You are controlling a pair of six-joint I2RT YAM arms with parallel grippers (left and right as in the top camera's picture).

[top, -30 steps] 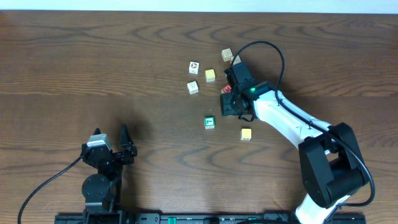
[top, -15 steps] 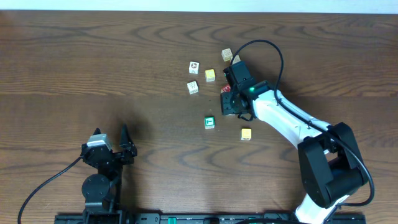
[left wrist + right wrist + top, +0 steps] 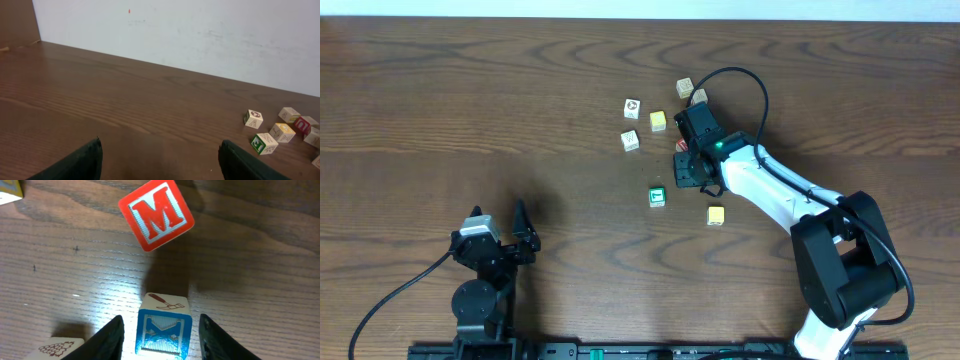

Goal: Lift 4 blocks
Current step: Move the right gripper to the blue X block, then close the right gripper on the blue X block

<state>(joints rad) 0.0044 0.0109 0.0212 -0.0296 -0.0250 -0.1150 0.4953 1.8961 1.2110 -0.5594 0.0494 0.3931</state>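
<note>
In the right wrist view a blue-faced block with a white X (image 3: 164, 330) stands on the table between my right gripper's (image 3: 161, 317) fingers. The jaws are open, with a gap showing on each side of it. Just beyond lies the red M block (image 3: 156, 214), tilted. From overhead the right gripper (image 3: 692, 163) hides the blue block, and the red block (image 3: 682, 146) peeks out beside it. The green block (image 3: 657, 196) and the yellow-orange block (image 3: 716, 215) lie nearer the front. My left gripper (image 3: 500, 222) rests open and empty at the front left, far from all of them.
Cream and white cubes (image 3: 632, 106) (image 3: 631, 141) (image 3: 685, 88) and a paler yellow cube (image 3: 658, 120) lie scattered behind the right gripper. A white cube's corner (image 3: 55, 349) sits close beside the right gripper's left finger. A white wall (image 3: 200, 35) bounds the table's far edge.
The right gripper's jaws have narrowed around the blue block, and the arm has shifted slightly left. The left arm has not moved.
</note>
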